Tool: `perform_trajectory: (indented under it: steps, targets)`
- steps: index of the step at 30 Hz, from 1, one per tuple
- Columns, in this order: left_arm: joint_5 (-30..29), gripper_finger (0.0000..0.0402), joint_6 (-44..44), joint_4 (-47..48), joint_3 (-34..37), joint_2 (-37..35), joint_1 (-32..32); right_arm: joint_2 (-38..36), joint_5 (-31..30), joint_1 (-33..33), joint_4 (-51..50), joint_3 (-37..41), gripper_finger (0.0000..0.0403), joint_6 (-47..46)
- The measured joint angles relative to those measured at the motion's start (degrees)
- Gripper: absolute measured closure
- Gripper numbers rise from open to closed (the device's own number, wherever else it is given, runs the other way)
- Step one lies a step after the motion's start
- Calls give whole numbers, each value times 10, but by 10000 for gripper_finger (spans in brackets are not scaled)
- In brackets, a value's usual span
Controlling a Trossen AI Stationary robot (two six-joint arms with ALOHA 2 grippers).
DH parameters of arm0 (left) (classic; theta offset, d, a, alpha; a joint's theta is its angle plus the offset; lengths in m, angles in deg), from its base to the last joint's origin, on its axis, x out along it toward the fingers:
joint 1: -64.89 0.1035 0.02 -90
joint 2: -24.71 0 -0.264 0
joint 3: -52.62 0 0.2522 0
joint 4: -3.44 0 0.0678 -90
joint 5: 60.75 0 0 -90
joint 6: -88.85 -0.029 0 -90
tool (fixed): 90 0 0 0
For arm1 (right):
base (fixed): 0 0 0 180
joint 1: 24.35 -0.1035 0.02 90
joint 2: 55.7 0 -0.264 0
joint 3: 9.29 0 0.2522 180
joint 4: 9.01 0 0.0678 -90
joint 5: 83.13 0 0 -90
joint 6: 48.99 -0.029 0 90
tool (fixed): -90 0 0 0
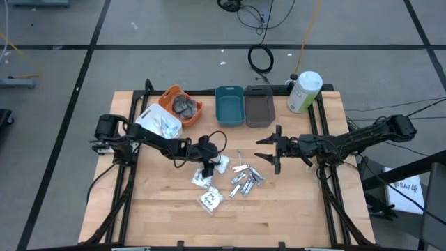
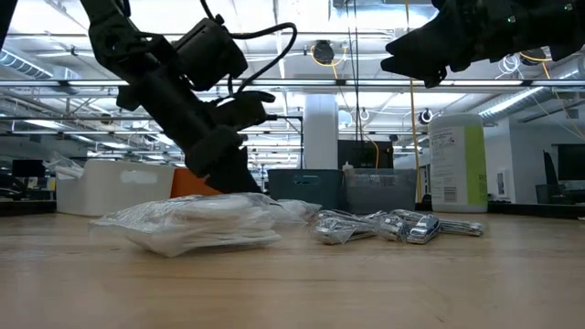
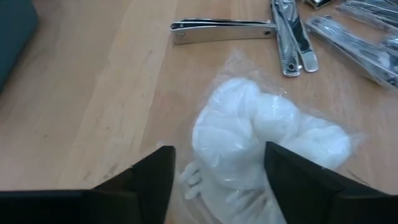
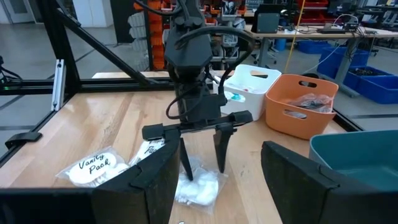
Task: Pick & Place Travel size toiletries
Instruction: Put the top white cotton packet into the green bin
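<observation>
Two fingers of the left pincer (image 3: 214, 180), held apart, straddle a white clear-wrapped packet (image 3: 261, 140) lying near the middle of the bench (image 1: 139, 209), directly beneath them, so the left arm is clearly nearer than the right pincer (image 1: 268, 150), which hangs spread and empty toward the right edge.

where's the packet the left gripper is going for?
High view: the white clear-wrapped packet lies mid-table under the left gripper, whose open fingers straddle it, just left of the silver clippers. The right gripper waits open farther right.
</observation>
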Motion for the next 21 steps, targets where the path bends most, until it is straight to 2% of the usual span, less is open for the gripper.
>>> perform_trajectory:
  steps: [7,12,21]
  targets:
    - [7,292,9,0,0,0,0,-1,0,0,-5,0,190,0]
    - [6,386,-26,7,1,-8,1,-23,0,-2,-17,0,190,0]
    - [5,399,-51,2,2,-80,2,-78,0,-6,-111,0,190,2]
